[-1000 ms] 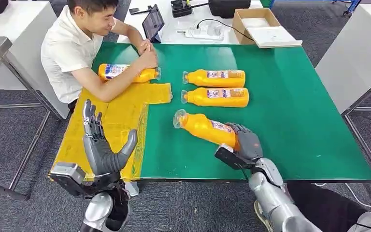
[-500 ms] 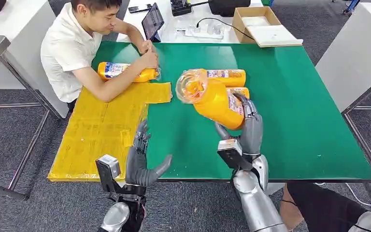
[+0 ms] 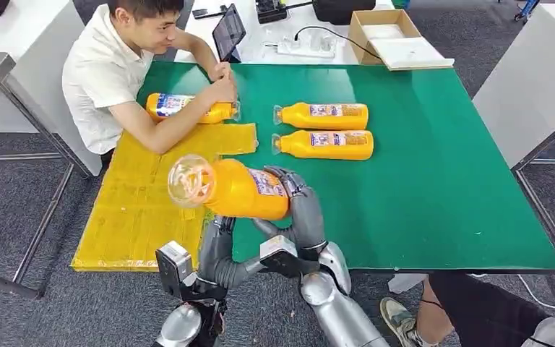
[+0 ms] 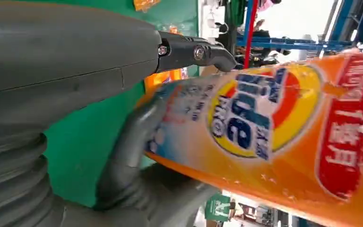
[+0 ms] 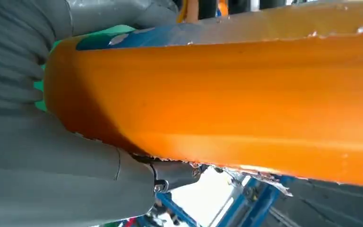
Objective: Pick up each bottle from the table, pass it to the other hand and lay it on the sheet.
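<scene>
My right hand grips an orange bottle by its base end and holds it level above the table's front edge, clear cap toward the yellow sheet. The left hand stands just below the bottle, fingers up behind it and thumb spread. In the left wrist view the labelled bottle lies close beyond the left hand. In the right wrist view the bottle sits in the right hand. Two more bottles lie side by side on the green table. A further bottle lies at the sheet's far edge.
A person sits at the table's far left, forearms resting by the far bottle and the sheet. Behind the table a white desk holds a tablet, a power strip and a cardboard box. Someone's shoe shows at lower right.
My right hand has carried the bottle up and left, from in front of the two lying bottles to above the table's front edge. The left hand has come down and now stands right under it.
</scene>
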